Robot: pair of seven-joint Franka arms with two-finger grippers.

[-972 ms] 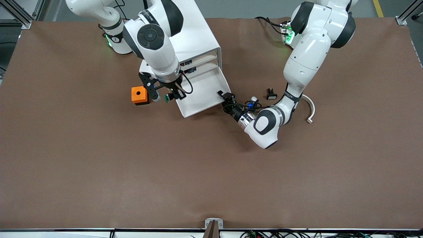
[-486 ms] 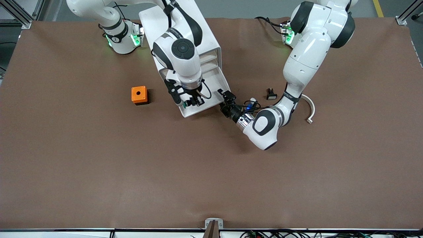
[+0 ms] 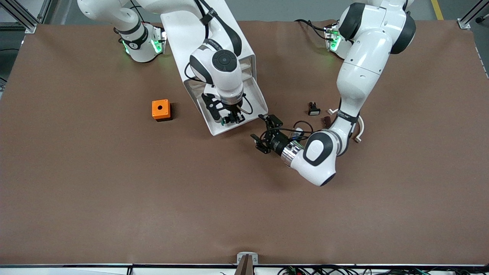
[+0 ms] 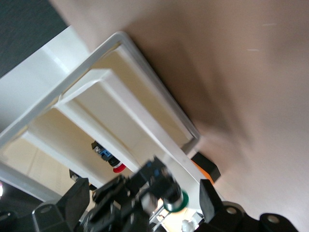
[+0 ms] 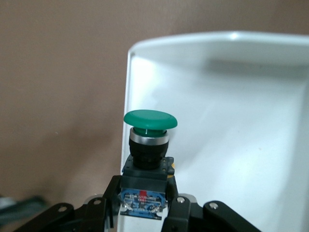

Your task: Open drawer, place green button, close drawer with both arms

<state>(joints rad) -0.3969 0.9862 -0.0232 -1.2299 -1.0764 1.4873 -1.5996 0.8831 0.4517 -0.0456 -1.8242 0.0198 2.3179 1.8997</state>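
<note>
Drawer: the wide, shallow white plastic drawer (image 3: 233, 110) stands pulled out of the white boxy cabinet (image 3: 206, 42), as it did a second ago.
Button: the small push button with a round green cap and dark body (image 5: 148, 145) is pinched at its base by the right gripper (image 3: 229, 119), over the open drawer near its front rim; a second ago it hung beside the drawer, toward the orange box.
Right arm: it has swung from over the bench beside the orange box with a round hole (image 3: 161, 110) to over the drawer.
Left gripper: the left gripper (image 3: 266, 134) has let go of the drawer's front corner; its fingers (image 3: 276, 121) now stand spread, over the brown bench (image 3: 153, 198) just clear of that corner.
Other things: a black button with a white cap (image 3: 314, 109) lies on the bench toward the left arm's end, unmoved; a curved white piece (image 3: 360, 130) lies near it.
</note>
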